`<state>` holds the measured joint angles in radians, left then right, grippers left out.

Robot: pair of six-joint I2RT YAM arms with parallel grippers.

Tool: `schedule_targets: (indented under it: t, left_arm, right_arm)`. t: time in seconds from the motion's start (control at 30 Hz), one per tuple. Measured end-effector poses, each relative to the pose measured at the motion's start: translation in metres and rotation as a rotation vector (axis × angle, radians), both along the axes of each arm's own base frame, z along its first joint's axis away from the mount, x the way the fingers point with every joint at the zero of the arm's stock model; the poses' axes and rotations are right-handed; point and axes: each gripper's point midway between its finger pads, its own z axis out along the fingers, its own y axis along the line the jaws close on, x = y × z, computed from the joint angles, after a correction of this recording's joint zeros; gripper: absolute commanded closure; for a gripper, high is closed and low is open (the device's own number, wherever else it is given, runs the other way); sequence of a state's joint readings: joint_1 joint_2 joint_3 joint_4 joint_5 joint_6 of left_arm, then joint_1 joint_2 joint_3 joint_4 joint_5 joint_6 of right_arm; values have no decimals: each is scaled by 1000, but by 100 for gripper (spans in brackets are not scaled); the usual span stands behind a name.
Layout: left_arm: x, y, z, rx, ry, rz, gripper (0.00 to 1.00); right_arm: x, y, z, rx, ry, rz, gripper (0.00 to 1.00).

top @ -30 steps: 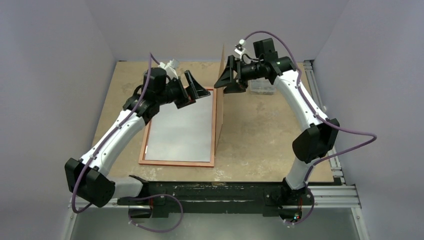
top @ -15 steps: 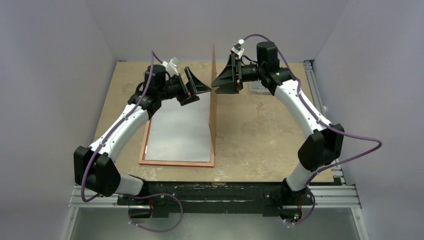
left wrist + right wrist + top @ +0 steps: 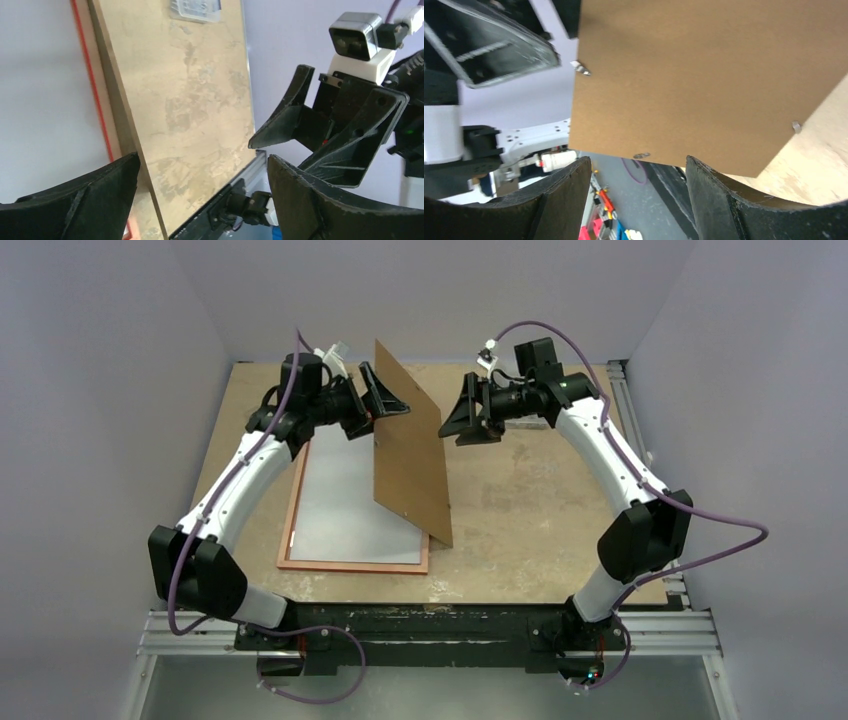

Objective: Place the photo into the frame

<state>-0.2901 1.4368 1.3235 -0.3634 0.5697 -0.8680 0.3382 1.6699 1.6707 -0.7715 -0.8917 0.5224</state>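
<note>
We are holding the left tool and right tool open, flanking the tilted board, likely steadying it; the photo is lying back-up in the frame under the left tool.

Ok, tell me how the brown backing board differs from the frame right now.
The brown backing board stands up, tilted; the frame lies flat. The board is plain brown all over; the frame shows a copper-coloured rim with a pale inside. Both are thin rectangles.
</note>
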Motion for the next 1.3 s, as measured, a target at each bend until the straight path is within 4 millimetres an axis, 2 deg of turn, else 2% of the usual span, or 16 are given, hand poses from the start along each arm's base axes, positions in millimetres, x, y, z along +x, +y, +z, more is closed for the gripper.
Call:
schedule_targets:
  t: [0.17,0.27,0.37,0.53,0.6,0.73,0.83,0.93,1.1,1.3]
  left_arm:
    - [9,10,-10,109,6,22,43]
    - [11,15,-26,159,33,27,61]
    - [11,16,-41,179,65,29,73]
    - [6,18,-71,198,131,29,99]
    - [4,19,-82,198,156,32,100]
    - [2,20,-90,163,186,34,100]
    - [1,22,-91,126,188,39,100]
    - [-7,25,-87,78,171,43,100]
    - [-26,33,-60,-3,97,40,100]
    - [-53,40,-2,-100,-55,16,100]
  right_arm:
    - [0,-14,-28,-124,-10,-26,33]
    - [-4,-23,-52,-192,13,-33,33]
    - [-10,-32,-77,-248,51,-37,34]
    - [-18,-47,-108,-307,106,-54,34]
    - [-23,-56,-118,-316,131,-71,34]
    - [-18,-83,-128,-308,158,-150,32]
    - [-12,-103,-131,-291,171,-221,22]
    - [-8,-115,-131,-266,171,-270,8]
    - [-10,-111,-123,-230,127,-277,5]
    - [-4,-106,-111,-169,80,-280,7]
